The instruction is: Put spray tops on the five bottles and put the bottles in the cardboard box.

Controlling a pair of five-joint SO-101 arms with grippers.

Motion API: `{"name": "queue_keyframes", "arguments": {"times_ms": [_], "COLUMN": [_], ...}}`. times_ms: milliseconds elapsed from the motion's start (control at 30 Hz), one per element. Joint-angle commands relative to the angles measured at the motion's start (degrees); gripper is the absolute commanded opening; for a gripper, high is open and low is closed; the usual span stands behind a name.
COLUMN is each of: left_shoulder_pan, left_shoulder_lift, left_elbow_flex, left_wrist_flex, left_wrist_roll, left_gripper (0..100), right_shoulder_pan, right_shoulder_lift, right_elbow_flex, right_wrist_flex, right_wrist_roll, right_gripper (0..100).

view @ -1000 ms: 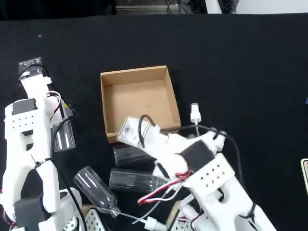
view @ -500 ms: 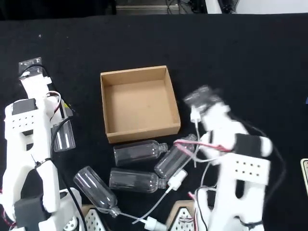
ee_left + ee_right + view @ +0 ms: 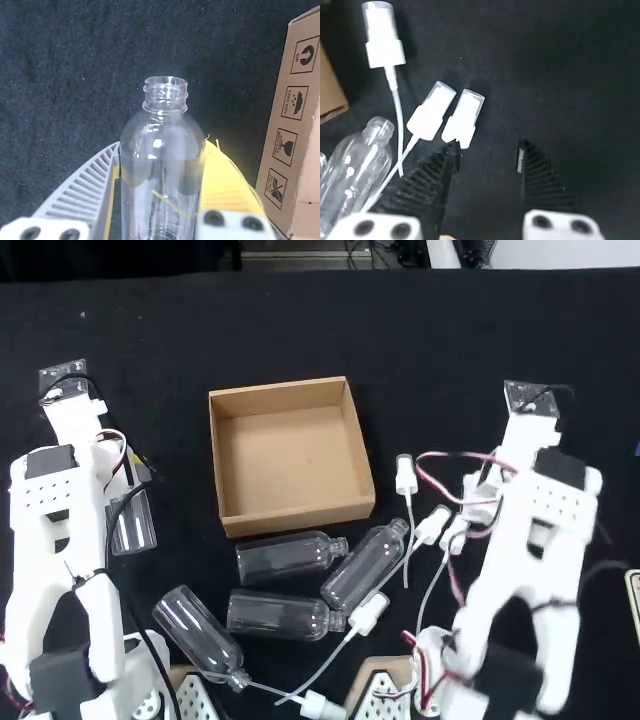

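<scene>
My left gripper (image 3: 162, 220) is shut on a clear, uncapped bottle (image 3: 162, 155), which lies beside the left arm at the table's left (image 3: 131, 522). The cardboard box (image 3: 296, 514) stands open with nothing in it. In front of it lie several uncapped bottles: one along its wall (image 3: 290, 557), one slanted (image 3: 368, 562), two nearer the front (image 3: 280, 614) (image 3: 200, 630). My right gripper (image 3: 487, 150) is open low over the cloth, holding nothing. Two white spray tops (image 3: 431, 117) (image 3: 464, 120) lie just beyond one fingertip, a third (image 3: 384, 40) farther off.
Another spray top (image 3: 368, 612) with its tube lies among the front bottles, and one more (image 3: 320, 705) at the front edge. The right arm (image 3: 535, 510) stands right of the tops. The black cloth behind the box and at far right is open.
The right arm has swung from over the box's front wall and the bottles to the right side of the table, uncovering the slanted bottle. The left arm and its bottle have not moved.
</scene>
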Motion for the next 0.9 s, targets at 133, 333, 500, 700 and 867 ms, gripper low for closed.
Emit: {"name": "queue_keyframes", "arguments": {"times_ms": [133, 333, 500, 700, 867], "left_shoulder_pan": [-0.6, 0.0, 0.0, -0.5, -0.7], "left_shoulder_lift": [-2.5, -2.5, -2.5, -2.5, -2.5], "left_elbow_flex": [-0.3, -0.3, -0.4, -0.7, -0.7], "left_wrist_flex": [-0.4, -0.5, -0.4, -0.4, -0.4], "left_wrist_roll": [0.6, 0.6, 0.6, 0.6, 0.6], "left_gripper": [9, 9, 9, 9, 9], "right_shoulder_pan": [4.7, 1.6, -4.2, -5.8, -3.3], "right_shoulder_lift": [7.2, 7.2, 7.3, 7.6, 7.3], "right_elbow_flex": [1.4, 9.6, 12.4, 13.7, 13.1], "right_wrist_flex": [-8.6, -16.4, -17.3, -16.4, -16.5], "right_wrist_roll": [-1.1, -7.3, -12.1, -12.0, -11.6], "right_gripper": [17.4, 17.2, 17.0, 9.2, 4.4]}}
